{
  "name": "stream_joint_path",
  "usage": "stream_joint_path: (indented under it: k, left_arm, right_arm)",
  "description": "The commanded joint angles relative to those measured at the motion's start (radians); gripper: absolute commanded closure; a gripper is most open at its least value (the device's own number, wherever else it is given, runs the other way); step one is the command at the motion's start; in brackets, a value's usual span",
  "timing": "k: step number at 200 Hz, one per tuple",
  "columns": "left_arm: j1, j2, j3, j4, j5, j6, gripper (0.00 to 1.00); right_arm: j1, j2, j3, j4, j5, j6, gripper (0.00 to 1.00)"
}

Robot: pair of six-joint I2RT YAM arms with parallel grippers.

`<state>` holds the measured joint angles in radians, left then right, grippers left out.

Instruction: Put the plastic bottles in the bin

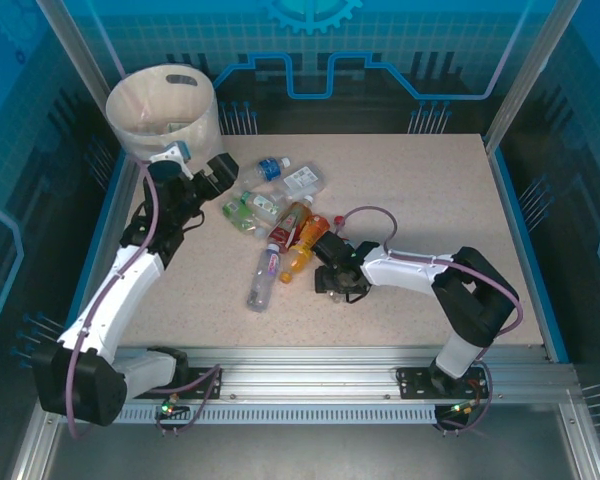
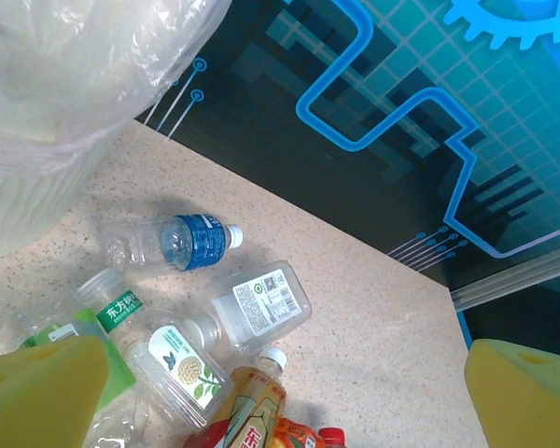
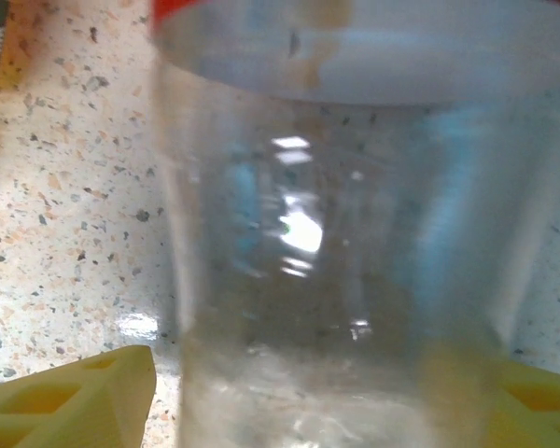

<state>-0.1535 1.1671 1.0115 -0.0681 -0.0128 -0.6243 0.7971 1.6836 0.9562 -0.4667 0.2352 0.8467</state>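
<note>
Clear bottle [image 3: 336, 280], red band at its far end, is lying on the speckled worktop [image 1: 430, 200] and is sitting between the right gripper's [image 1: 330, 272] yellow fingers [image 3: 75, 401]. One pad is flanking each side of the body. A thin strip of worktop is showing between the left-hand pad and the bottle wall. The other pad is sitting at the wall or partly behind it. The jaws are standing part-way open astride the bottle, with no firm clamp evident. Which bottle this is in the overhead view cannot be told.

Judgement on handling: it is looking empty, so light. The wall is likely thin and will dent under a hard squeeze. The surface is smooth and round, so it is liable to slip or roll. The best hold is across the body near the banded section, where the wall should be stiffer.

The remaining bottles [image 1: 280, 215] are lying on their sides in a loose cluster about the middle of the worktop, just left of the right gripper. They are clear, orange, blue-labelled and green-labelled.

The bin [image 1: 185, 125] is standing at the far-left corner, well apart from the gripped bottle. The left gripper [image 1: 212, 180] is hanging between bin and cluster, jaws wide and holding nothing.
</note>
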Motion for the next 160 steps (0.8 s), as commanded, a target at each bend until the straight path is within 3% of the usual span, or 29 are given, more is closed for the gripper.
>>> stream_joint_path:
  k: [1,83,120,160]
  left_arm:
    - [-0.017,0.017,0.007,-0.003,-0.014,0.033,0.01]
    - [-0.133,0.051,0.051,-0.002,0.043,0.166,0.01]
    - [-0.187,0.084,0.099,-0.024,0.062,0.251,0.01]
    - [-0.222,0.134,0.137,-0.014,0.167,0.263,0.01]
  right_arm:
    - [-0.01,0.007,-0.014,0.035,-0.002,-0.036,0.27]
    - [-0.022,-0.129,-0.124,0.083,0.072,-0.083,0.49]
    - [-0.076,-0.256,-0.151,0.107,0.025,-0.152,0.57]
    - [-0.138,-0.364,-0.171,0.177,-0.071,-0.248,0.6]
